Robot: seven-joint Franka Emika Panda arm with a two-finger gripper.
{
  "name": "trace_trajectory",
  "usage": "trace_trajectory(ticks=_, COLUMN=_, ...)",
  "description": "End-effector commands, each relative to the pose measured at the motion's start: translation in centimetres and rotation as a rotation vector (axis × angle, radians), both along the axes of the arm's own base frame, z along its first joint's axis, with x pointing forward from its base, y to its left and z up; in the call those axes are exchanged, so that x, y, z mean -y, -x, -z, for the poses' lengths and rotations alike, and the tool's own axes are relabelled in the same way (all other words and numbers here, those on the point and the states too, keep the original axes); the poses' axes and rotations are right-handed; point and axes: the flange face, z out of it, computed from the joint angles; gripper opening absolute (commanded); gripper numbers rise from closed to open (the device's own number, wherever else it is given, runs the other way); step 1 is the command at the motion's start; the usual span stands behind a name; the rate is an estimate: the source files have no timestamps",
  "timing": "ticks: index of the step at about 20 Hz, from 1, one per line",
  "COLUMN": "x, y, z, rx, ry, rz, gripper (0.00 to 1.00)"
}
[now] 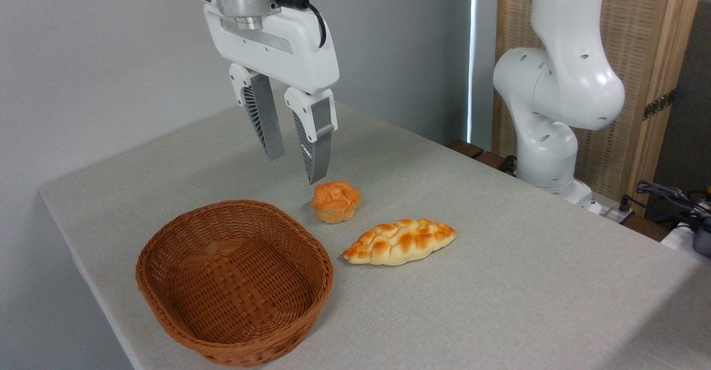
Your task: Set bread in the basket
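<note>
So the table (500,281) has its far-left corner at the left middle of the frame and its near-left edge runs down toward the bottom, right past the basket (166,298), which sits pretty close to that edge in the lower left. Loads of bare tabletop across the right half and the bottom right, nothing on it there. The far edge runs from the left corner up toward the centre, where the wall is.

Surface is a plain light grey cloth-looking top, walls are pale grey, and there's a wood-and-cane panel (639,81) in the upper right behind the arm's white base (555,109). Some cables (666,195) at the right edge.

The bread (399,242) lies flat on the table just right of the basket, not touching it, around the centre of the frame. Its long axis runs lower-left to upper-right, one pointed end aimed at the basket rim.

The gripper (293,161) hangs in the air upper centre, fingers spread apart with nothing between them, tips just above and left of the little orange bun (336,201), which sits between the basket and the bread, a bit further back.
</note>
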Motion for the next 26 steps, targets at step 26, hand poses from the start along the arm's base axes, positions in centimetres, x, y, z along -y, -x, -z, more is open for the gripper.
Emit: trace_trajectory(ticks=26, x=2.3, y=7.5, z=8.0, rx=-0.048, ry=0.013, rz=0.361, gripper=1.00)
